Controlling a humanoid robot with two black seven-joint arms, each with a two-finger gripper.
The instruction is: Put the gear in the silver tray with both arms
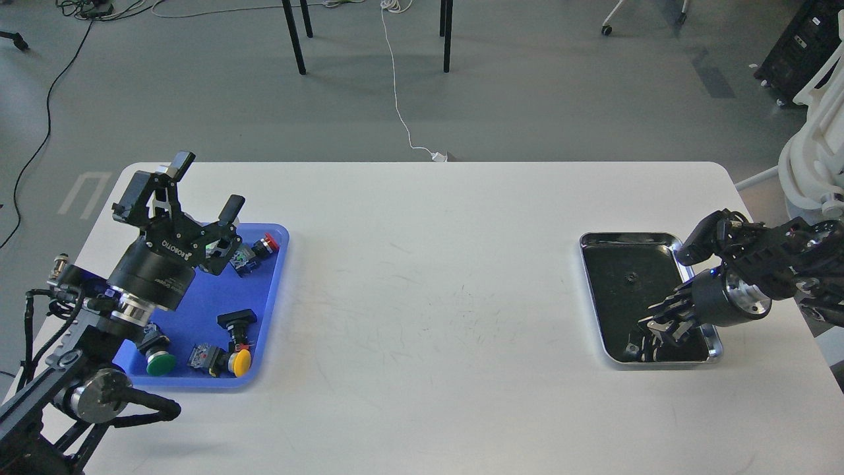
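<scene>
The silver tray [625, 235] lies at the right of the white table, shiny rim around a dark bottom. A small dark gear [631, 278] lies on its bottom near the middle. My right gripper [659, 324] comes in from the right and hangs low over the tray's front right part; its dark fingers blend with the tray bottom, so I cannot tell if they are open. My left gripper [206, 183] is open and empty, raised above the back of the blue tray [275, 290] at the left.
The blue tray holds several push-button switches with green [160, 362], yellow [241, 361] and red [268, 243] caps. Bare white table [428, 297] stretches between the two trays. Chair legs and cables are on the floor beyond the table's far edge.
</scene>
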